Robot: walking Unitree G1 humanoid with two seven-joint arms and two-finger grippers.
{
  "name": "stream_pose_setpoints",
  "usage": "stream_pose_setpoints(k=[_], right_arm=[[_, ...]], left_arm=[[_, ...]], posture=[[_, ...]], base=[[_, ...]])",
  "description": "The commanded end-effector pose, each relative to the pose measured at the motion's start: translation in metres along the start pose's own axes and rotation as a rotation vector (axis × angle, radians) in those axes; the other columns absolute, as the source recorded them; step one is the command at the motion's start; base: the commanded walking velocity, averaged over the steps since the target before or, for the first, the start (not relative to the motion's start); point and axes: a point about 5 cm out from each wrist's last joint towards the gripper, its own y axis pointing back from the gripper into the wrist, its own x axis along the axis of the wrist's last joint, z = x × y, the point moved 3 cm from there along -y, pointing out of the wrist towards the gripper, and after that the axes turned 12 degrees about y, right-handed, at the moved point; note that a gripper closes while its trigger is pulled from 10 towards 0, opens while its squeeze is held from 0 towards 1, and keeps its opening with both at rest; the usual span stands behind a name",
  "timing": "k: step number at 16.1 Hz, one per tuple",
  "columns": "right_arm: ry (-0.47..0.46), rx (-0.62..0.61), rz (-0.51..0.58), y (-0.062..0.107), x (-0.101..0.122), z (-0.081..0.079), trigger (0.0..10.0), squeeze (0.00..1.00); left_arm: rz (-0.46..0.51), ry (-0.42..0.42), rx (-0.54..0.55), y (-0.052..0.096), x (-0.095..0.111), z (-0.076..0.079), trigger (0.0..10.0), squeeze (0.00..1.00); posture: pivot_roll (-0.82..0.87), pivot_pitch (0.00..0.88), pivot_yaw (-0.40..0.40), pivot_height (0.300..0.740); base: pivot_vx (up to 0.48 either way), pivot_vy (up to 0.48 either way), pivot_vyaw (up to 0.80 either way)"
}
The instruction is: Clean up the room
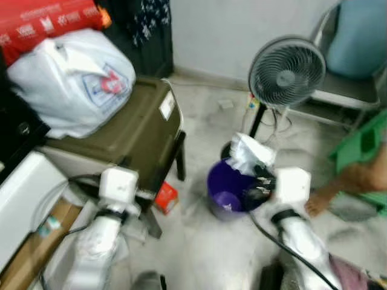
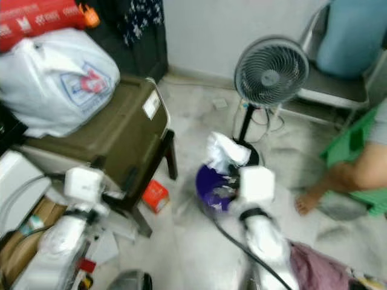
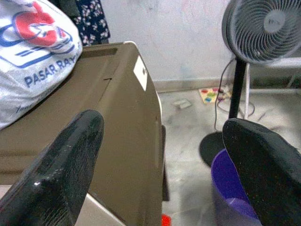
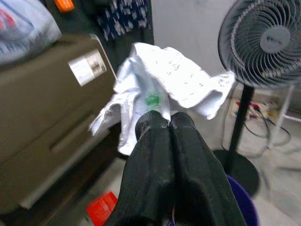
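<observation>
Paper (image 1: 248, 151), crumpled and white, is what I'm carrying toward the bin. From the left eye view, my right hand (image 1: 261, 181) has it pinched and raised just above the purple bin (image 1: 225, 190), which stands on the floor right below the hand, by the fan (image 1: 284, 72) base. The frame is smeared, so I judge the alignment loosely: if I let go while the wad overhangs the rim on the fan side, it could land on the floor instead. I can't tell what lies in the bin.

In the right eye view, a person's bare foot (image 2: 309, 202) rests on the floor just beyond my right hand's outer side; swinging the arm outward risks a bump. A small red box (image 2: 155, 194) lies on the floor between bin and brown storage box (image 2: 121, 130), which carries a white plastic bag (image 2: 57, 81) on its lid.

Through the left wrist view, my left hand (image 3: 164, 160) is spread wide with nothing between its fingers (image 3: 61, 169), held beside the storage box, the bin ahead and below.

Through the right wrist view, the fingers are pressed together on the paper's lower edge, most of it flaring loose past the tips. That thin pinch is my worry: a jolt could shake it free early. The bin's rim sits directly under the hand.
</observation>
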Motion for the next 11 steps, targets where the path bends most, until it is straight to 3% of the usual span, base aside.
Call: stream_pose_setpoints(k=[1,11], right_arm=[[0.017,-0.044,-0.041,0.008,-0.0088,0.0135,10.0,0.0],[0.007,-0.043,-0.04,0.0084,-0.0033,0.0097,10.0,0.0]], left_arm=[[0.014,0.014,-0.045,-0.0046,0.0031,0.0136,10.0,0.0],[0.003,0.009,-0.051,-0.004,0.0015,0.014,10.0,0.0]], posture=[[-0.03,0.11,0.017,0.74],[-0.03,0.112,0.018,0.74]], base=[[0.382,0.0,0.0],[0.373,0.0,0.0]])
